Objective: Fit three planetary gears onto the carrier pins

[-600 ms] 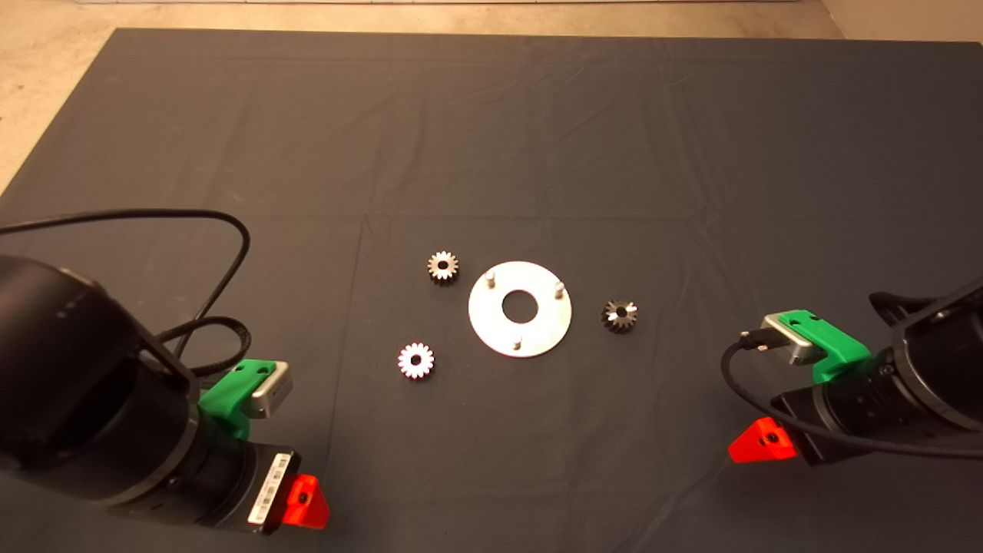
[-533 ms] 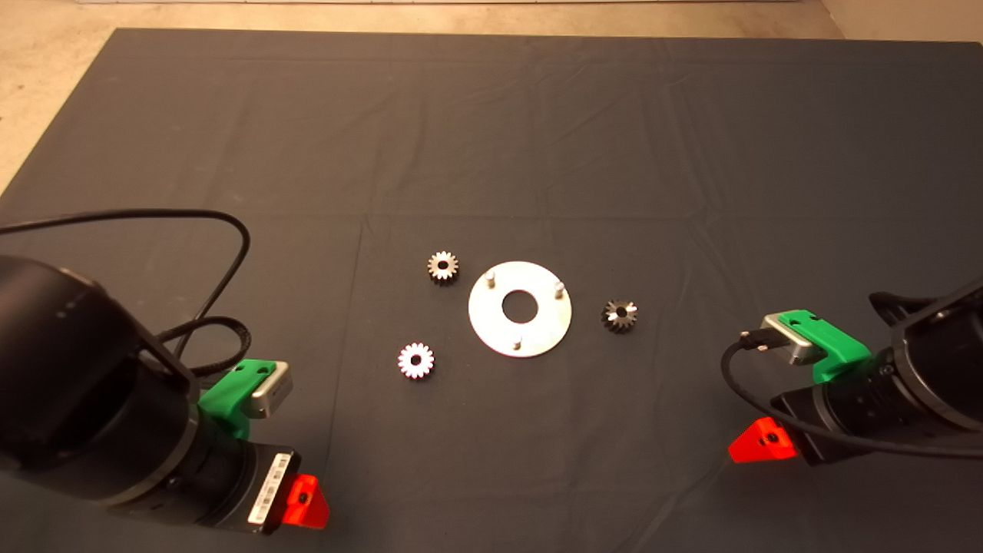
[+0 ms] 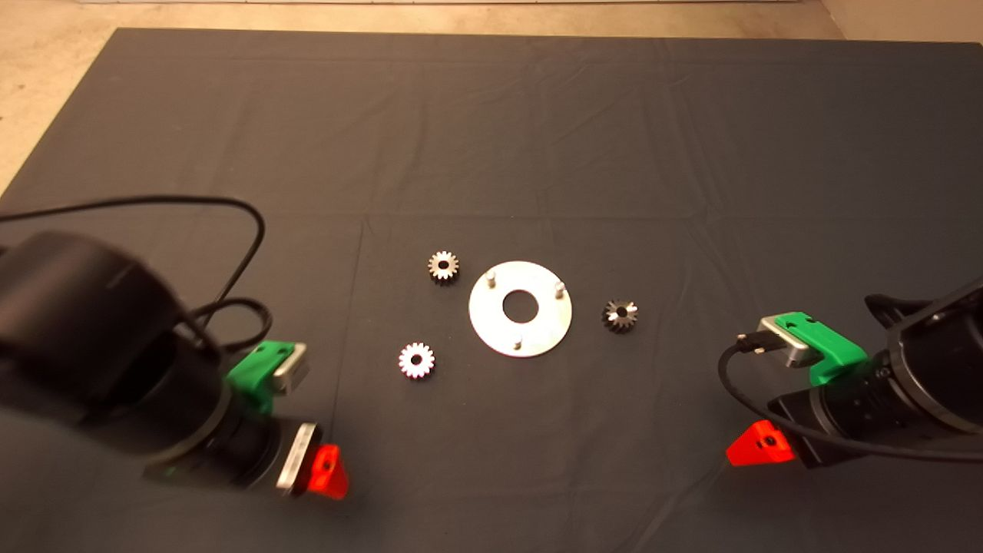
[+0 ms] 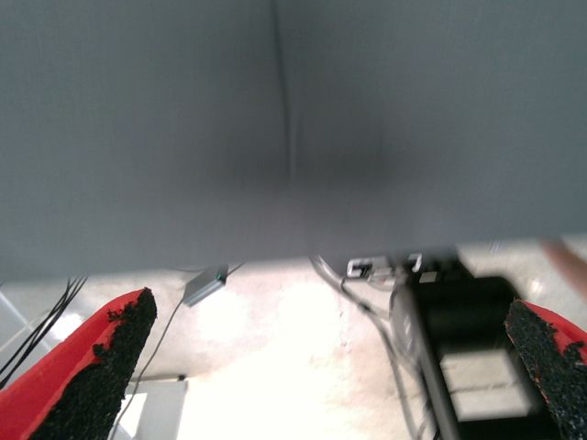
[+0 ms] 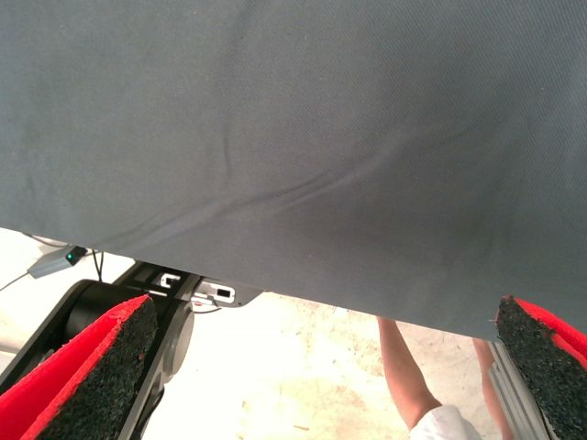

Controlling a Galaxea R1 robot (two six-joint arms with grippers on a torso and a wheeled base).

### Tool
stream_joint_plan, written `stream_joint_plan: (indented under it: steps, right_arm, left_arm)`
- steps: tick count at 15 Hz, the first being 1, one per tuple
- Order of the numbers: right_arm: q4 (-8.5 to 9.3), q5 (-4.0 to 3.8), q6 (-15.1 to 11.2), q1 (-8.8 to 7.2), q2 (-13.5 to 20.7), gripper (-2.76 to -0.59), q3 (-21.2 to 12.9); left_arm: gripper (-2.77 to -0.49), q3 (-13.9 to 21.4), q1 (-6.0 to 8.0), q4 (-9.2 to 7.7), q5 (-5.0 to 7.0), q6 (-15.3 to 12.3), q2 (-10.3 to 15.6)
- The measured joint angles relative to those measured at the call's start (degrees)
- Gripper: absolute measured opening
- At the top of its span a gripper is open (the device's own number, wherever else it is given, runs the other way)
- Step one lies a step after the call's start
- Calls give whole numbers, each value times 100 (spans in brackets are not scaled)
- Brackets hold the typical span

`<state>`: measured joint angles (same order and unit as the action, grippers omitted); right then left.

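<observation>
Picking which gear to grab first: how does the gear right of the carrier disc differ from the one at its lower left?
The right gear looks dark grey and lies close to the carrier disc; the lower-left gear looks bright silver and lies farther from the disc. Both lie flat on the mat, on no pin.

The bench (image 3: 46,100) is covered by a dark grey mat (image 3: 537,130), creased in places. On the mat lie a shiny round disc (image 3: 537,330) with three upright carrier pins (image 3: 560,288), and three planetary gears (image 3: 416,359) apart around it, none on a pin.
</observation>
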<state>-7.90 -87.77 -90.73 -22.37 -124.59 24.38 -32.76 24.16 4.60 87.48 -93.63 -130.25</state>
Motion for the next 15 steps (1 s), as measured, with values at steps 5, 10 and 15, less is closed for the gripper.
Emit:
stream_joint_plan:
  steps: [5,10,15]
  right_arm:
    - [0,-13,-2,2,0,-59,0]
    - [0,-5,-9,0,-13,-59,0]
    - [0,-8,-20,0,-17,-59,0]
  left_arm:
    - [-49,-1255,0,282,-355,436,-759]
    - [-49,-2590,-2,406,-638,1311,-1163]
    - [-49,-3893,-18,557,-1014,1999,-1903]
